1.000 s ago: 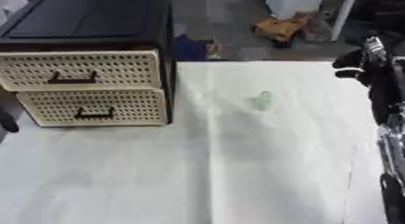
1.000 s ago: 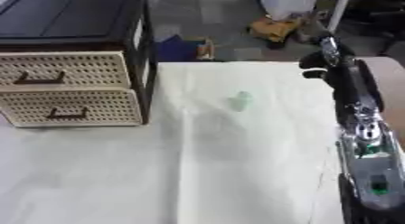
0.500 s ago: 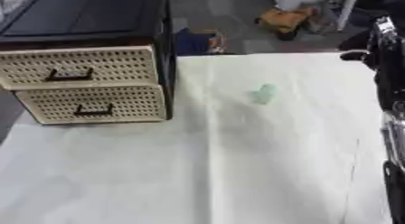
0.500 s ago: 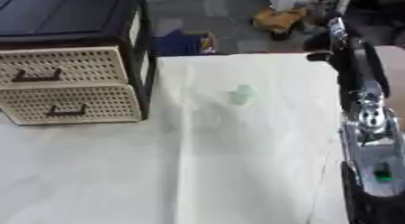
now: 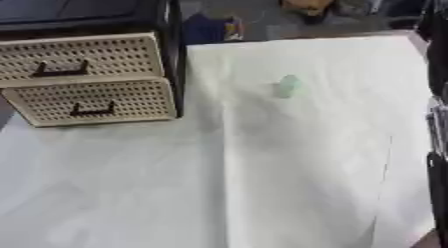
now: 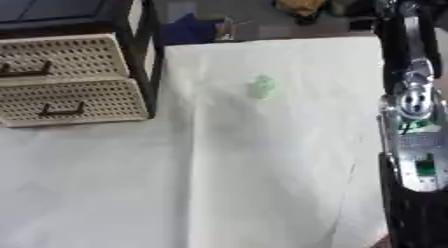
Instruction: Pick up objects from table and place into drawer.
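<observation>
A small pale green object (image 5: 290, 85) stands on the white tablecloth (image 5: 289, 167), right of the drawer unit. The drawer unit (image 5: 87, 77) at the upper left has a black frame and two beige perforated drawers with dark handles, the upper drawer (image 5: 79, 59) above the lower drawer (image 5: 96, 102); both look pushed in. My right arm (image 6: 411, 107) runs up the right edge, black with silver joints. My right hand (image 6: 391, 2) is cut off at the top edge, well right of and beyond the green object. My left hand does not show.
Beyond the table's far edge the floor holds a blue thing (image 5: 206, 28) and a yellow-brown thing (image 5: 306, 1). A fold runs down the middle of the cloth.
The whole picture has slid as the head moved. My right hand has gone farther toward the top edge. The green object and the drawers have not moved on the table.
</observation>
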